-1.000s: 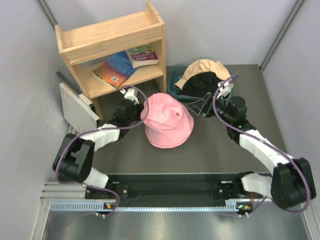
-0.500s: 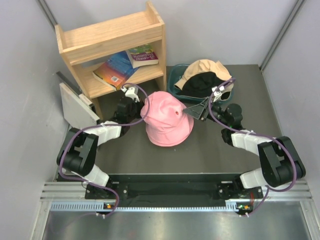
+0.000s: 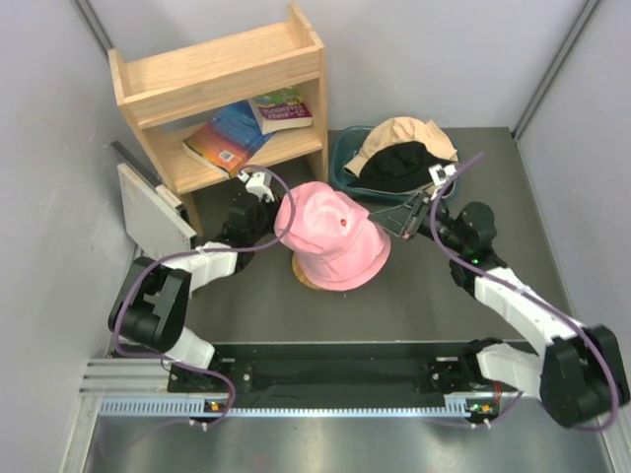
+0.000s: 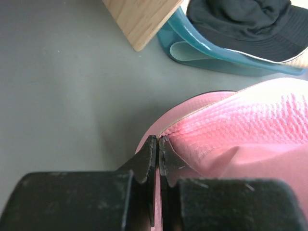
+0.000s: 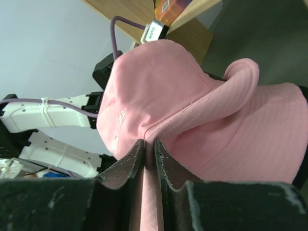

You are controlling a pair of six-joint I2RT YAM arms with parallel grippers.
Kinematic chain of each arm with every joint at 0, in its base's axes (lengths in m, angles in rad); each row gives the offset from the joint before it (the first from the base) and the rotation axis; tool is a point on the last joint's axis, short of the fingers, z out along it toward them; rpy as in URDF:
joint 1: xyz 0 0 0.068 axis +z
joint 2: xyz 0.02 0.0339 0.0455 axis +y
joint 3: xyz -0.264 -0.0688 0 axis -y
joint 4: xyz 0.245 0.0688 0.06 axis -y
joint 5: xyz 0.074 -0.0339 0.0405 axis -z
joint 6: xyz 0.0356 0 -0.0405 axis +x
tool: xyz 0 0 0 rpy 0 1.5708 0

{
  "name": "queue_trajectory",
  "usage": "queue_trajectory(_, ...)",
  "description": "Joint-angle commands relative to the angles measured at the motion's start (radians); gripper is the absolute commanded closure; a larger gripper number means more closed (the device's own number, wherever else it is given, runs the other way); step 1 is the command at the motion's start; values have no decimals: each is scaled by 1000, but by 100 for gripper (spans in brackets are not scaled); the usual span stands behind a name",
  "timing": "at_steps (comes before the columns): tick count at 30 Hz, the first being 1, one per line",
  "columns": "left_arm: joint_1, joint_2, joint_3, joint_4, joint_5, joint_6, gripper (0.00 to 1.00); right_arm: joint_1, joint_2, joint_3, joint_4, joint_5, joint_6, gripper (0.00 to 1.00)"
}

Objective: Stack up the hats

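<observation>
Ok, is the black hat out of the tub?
No, the black hat lies in the teal tub together with the tan hat.

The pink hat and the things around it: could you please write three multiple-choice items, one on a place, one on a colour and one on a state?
1. Where do the black hat and the tan hat lie?
A. on the wooden shelf
B. in the tub
C. by the arms' bases

2. What colour is that tub?
A. red
B. teal
C. white

3. How is the left gripper?
A. open, clear of everything
B. shut on a book
C. shut on the pink hat's brim

Answers:
1 B, both hats fill the tub in the top view.
2 B, its rim shows teal.
3 C, the left wrist view shows the fingers pinched on the pink brim.
</observation>
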Motion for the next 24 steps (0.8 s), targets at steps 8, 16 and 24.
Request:
queue_trajectory(8, 46, -2, -26, 46, -61, 18, 100, -1, -204, 56, -322, 204, -274, 38)
queue_trajectory(16, 46, 6, -22, 50, -59, 26, 100, -1, -110, -121, -69, 102, -46, 24)
queue_trajectory(24, 46, 1, -20, 50, -52, 30, 100, 1, -182, -168, -113, 131, 35, 13)
